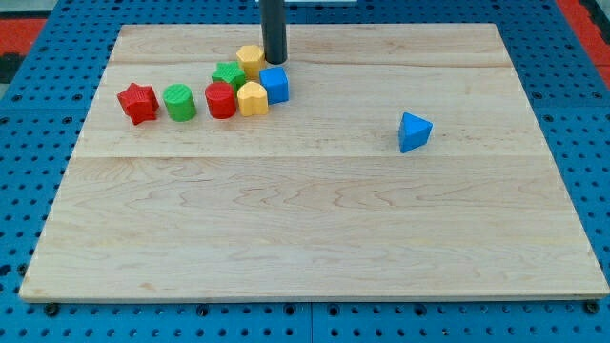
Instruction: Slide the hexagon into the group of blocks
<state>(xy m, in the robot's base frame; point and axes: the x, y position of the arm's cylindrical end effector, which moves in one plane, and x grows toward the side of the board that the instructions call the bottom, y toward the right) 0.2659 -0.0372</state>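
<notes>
A yellow hexagon (pixel 251 59) sits at the top of a cluster of blocks in the board's upper left. My tip (pixel 274 61) is just to its right, touching or nearly touching it, and right behind a blue cube (pixel 274 84). The cluster also holds a green star (pixel 229 75), a red cylinder (pixel 220 100) and a yellow heart-like block (pixel 253 98). A green cylinder (pixel 178 102) and a red star (pixel 138 103) lie in a row to the left.
A blue triangle (pixel 414 131) lies alone to the right of centre. The wooden board (pixel 315 238) rests on a blue pegboard surface (pixel 29 191).
</notes>
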